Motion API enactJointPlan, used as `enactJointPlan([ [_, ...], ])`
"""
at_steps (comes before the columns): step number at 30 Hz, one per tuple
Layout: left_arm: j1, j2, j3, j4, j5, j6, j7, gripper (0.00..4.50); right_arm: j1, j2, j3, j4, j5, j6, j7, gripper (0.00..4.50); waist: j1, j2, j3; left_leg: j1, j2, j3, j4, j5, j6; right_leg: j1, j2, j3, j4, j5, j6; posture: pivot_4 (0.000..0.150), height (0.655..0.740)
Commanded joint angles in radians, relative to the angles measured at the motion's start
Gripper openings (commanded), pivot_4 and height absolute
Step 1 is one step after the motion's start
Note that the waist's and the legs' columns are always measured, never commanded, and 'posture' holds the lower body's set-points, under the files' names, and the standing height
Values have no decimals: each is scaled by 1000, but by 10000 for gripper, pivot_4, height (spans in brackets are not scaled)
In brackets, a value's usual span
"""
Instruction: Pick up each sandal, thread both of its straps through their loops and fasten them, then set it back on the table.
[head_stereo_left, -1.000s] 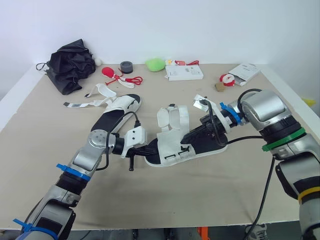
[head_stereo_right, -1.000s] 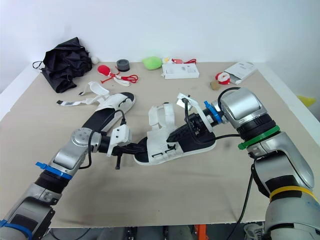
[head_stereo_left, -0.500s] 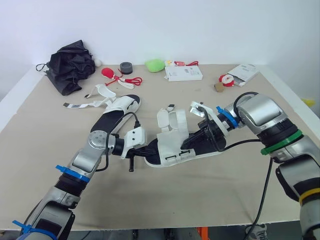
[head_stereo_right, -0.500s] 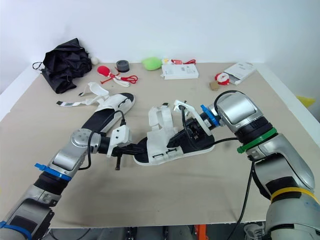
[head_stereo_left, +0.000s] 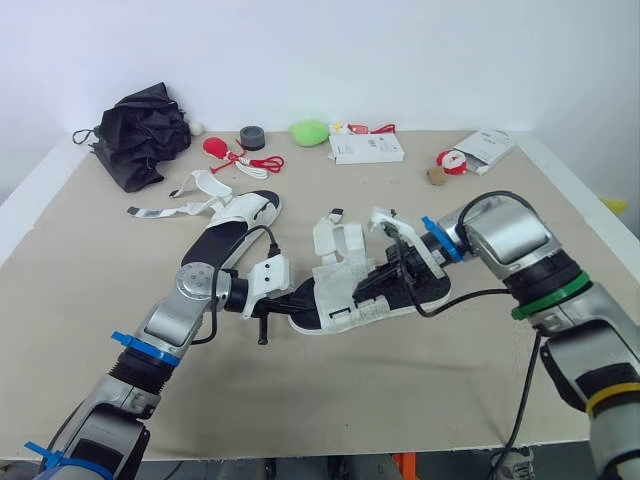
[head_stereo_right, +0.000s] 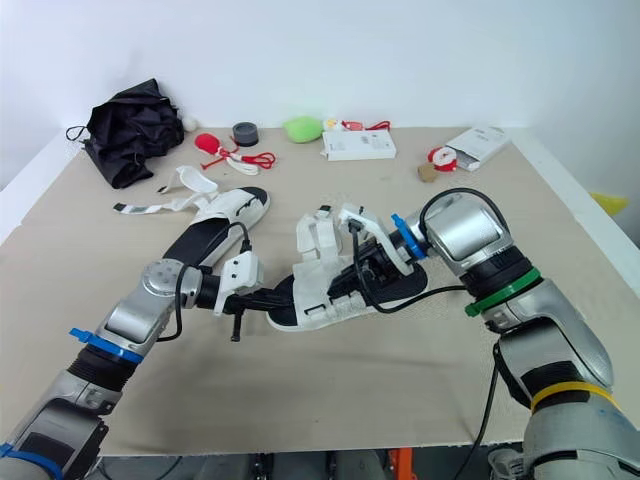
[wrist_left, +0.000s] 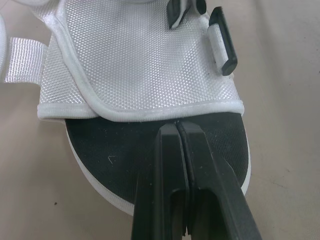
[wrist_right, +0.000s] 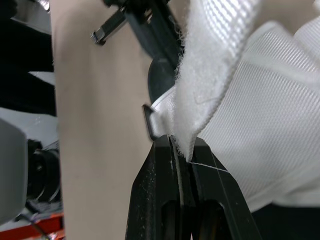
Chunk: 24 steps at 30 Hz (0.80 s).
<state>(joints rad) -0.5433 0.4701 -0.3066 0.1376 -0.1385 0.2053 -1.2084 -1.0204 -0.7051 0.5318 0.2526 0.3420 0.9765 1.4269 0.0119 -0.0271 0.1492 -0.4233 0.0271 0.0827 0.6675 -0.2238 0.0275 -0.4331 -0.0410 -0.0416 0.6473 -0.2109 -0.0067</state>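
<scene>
A sandal (head_stereo_left: 400, 287) with a black sole and white mesh straps lies in the middle of the table. My left gripper (head_stereo_left: 302, 298) is shut on the toe edge of its sole; the left wrist view has the two fingers (wrist_left: 197, 150) pressed together on the black sole just below the white mesh upper (wrist_left: 135, 60). My right gripper (head_stereo_left: 382, 278) reaches in over the sandal's middle and is shut on a white strap (wrist_right: 210, 75). A second sandal (head_stereo_left: 236, 222) lies beyond my left arm, its white straps (head_stereo_left: 185, 196) spread loose on the table.
Along the far edge lie a crumpled black bag (head_stereo_left: 140, 130), a red item with cord (head_stereo_left: 232, 152), a grey tape roll (head_stereo_left: 253, 136), a green soft toy (head_stereo_left: 311, 130), a white box (head_stereo_left: 367, 148) and papers (head_stereo_left: 486, 146). Bare tabletop (head_stereo_left: 380, 390) lies in front of the sandal.
My right gripper has moved down a little over the sandal, still shut on the white strap. The left gripper has held still on the toe.
</scene>
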Motion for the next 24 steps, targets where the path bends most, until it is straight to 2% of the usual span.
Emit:
enactJointPlan([
  [1, 31, 4, -59, 31, 28, 28, -22, 0, 32, 8, -22, 19, -33, -53, -23, 355, 0, 0, 0, 0, 0, 0, 0, 0, 0, 0, 0, 0, 0, 0, 0, 1500, 7400],
  [5, 35, 5, -59, 28, 27, 28, -23, 0, 43, 12, -33, 38, -46, -76, -18, 355, 0, 0, 0, 0, 0, 1, 1, 0, 0, 0, 0, 1, 0, 0, 1, 1500, 7400],
  [12, 30, 4, -64, 34, 30, 25, -28, 0, 28, 51, -60, 185, -79, -106, -28, 355, 0, 0, 0, 1, 0, 1, 2, 0, 0, 1, 0, 1, 1, 0, 2, 1500, 7400],
  [24, 45, 10, -64, 19, 31, 27, -28, 0, 54, -7, -154, 62, 27, 18, 61, 355, 0, 1, 0, 0, 0, 2, 2, -2, 3, 0, 0, 3, 0, 2, -2, 1500, 7400],
])
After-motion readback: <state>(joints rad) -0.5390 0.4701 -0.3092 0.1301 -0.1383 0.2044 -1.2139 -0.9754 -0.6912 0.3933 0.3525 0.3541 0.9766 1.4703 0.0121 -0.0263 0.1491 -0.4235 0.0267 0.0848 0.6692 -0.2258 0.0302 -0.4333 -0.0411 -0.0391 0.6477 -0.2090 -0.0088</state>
